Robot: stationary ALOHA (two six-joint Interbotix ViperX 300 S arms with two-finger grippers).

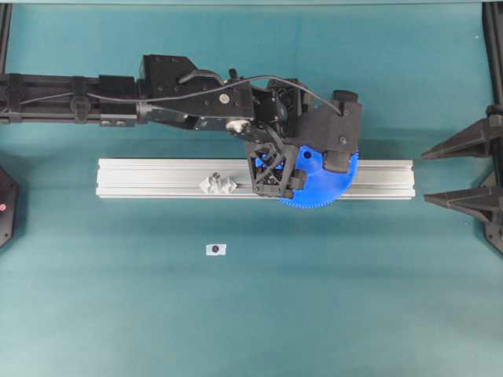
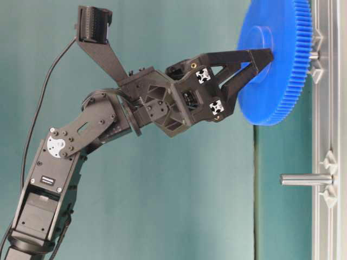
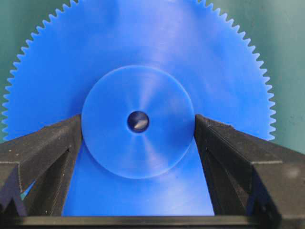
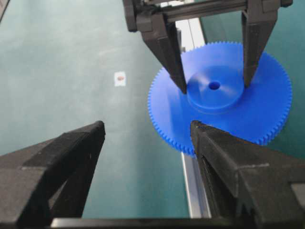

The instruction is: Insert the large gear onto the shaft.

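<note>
Overhead: you see the left gripper (image 1: 308, 169) reaching across the middle, over the gear (image 1: 326, 191), which lies on the rail (image 1: 157, 179). A spare pin (image 1: 216, 183) on clear feet stands further left on the rail, well apart from the gear. The right gripper (image 1: 464, 173) sits at the right edge, its fingers spread with nothing between them. A small tag (image 1: 215, 249) lies on the table (image 1: 251, 314) in front of the rail.

Table level: your gear (image 2: 279, 59) sits close against the rail (image 2: 325, 130), with the shaft (image 2: 315, 54) poking out behind it. The left gripper's (image 2: 255, 70) fingers flank the hub. The spare pin (image 2: 306, 179) is bare.

Left wrist: your fingertips (image 3: 71, 131) stand on either side of the hub (image 3: 138, 121), touching or just beside its edge; you cannot tell whether they pinch it. A silvery glint shows in the centre hole (image 3: 138, 121).

Right wrist: the right gripper (image 4: 147, 129) is wide apart and holds nothing. Beyond it you see the gear (image 4: 224, 102) flat on the rail (image 4: 193, 186), with the left gripper (image 4: 214, 83) on the hub.
</note>
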